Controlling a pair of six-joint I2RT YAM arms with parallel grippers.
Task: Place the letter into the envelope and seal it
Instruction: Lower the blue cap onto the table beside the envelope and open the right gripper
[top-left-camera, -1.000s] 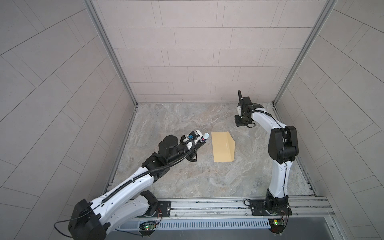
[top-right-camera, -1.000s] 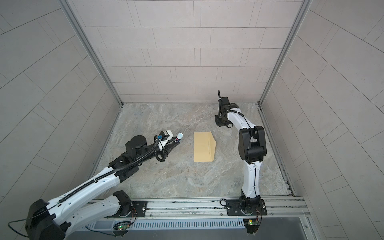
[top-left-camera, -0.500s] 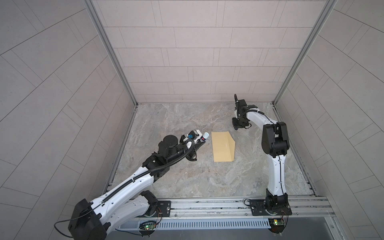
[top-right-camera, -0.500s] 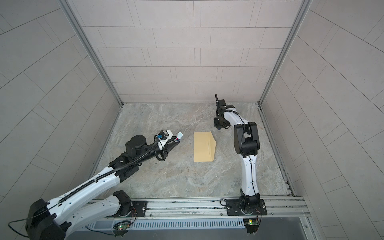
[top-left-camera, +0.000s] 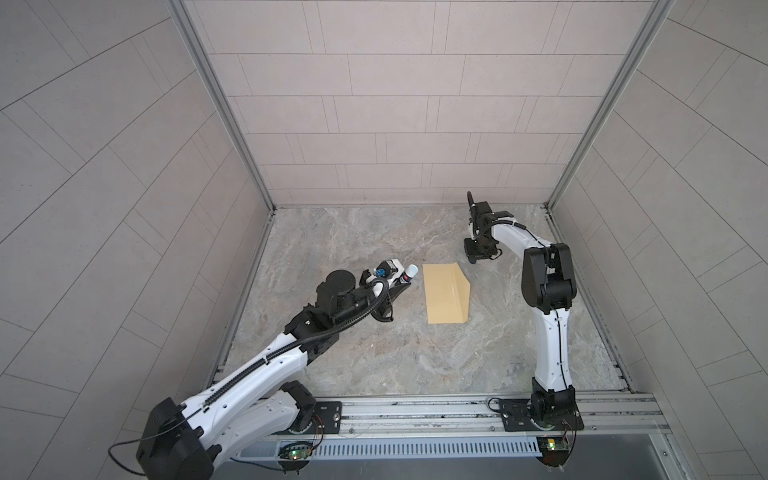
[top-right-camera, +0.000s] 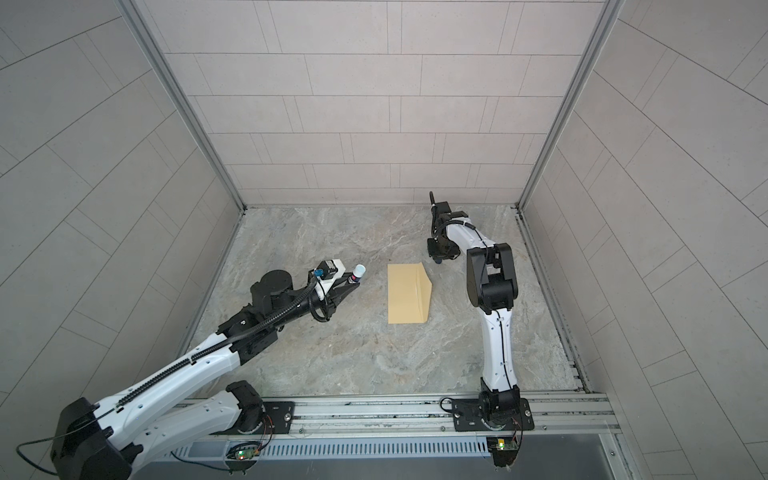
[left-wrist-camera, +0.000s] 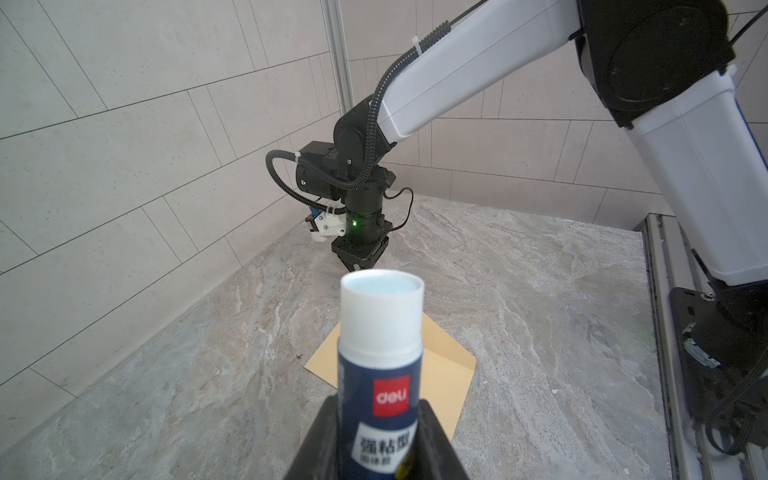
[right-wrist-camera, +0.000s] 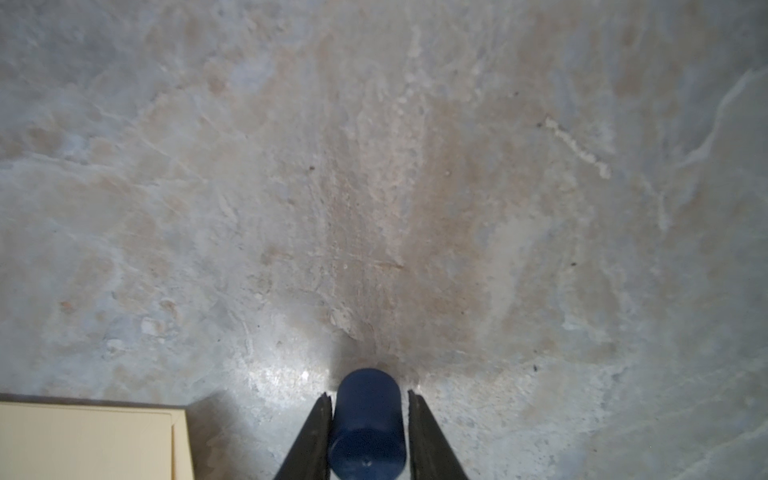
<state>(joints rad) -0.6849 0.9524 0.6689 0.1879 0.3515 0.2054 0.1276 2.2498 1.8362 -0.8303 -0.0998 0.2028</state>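
Observation:
The tan envelope (top-left-camera: 444, 299) (top-right-camera: 407, 295) lies mid-table with its flap half raised along the right side. No letter shows in any view. My left gripper (top-left-camera: 404, 281) (left-wrist-camera: 378, 405) hovers just left of the envelope, shut on an uncapped blue-and-white glue stick (top-left-camera: 410, 272) (left-wrist-camera: 380, 353) that points toward it. My right gripper (top-left-camera: 473, 258) (right-wrist-camera: 370, 395) points down at the table beyond the envelope's far right corner. A dark blue cap (right-wrist-camera: 368, 415) stands between its fingers, with a thin gap showing beside one finger (right-wrist-camera: 419, 415).
Tiled walls close the marble table (top-left-camera: 374, 232) on three sides. A metal rail (top-left-camera: 415, 409) with both arm bases runs along the front. The right arm's elbow (top-left-camera: 548, 278) stands right of the envelope.
The right gripper has come down and slightly left to the table with the blue cap, and its jaws have widened off it. The left arm and the envelope have not moved.

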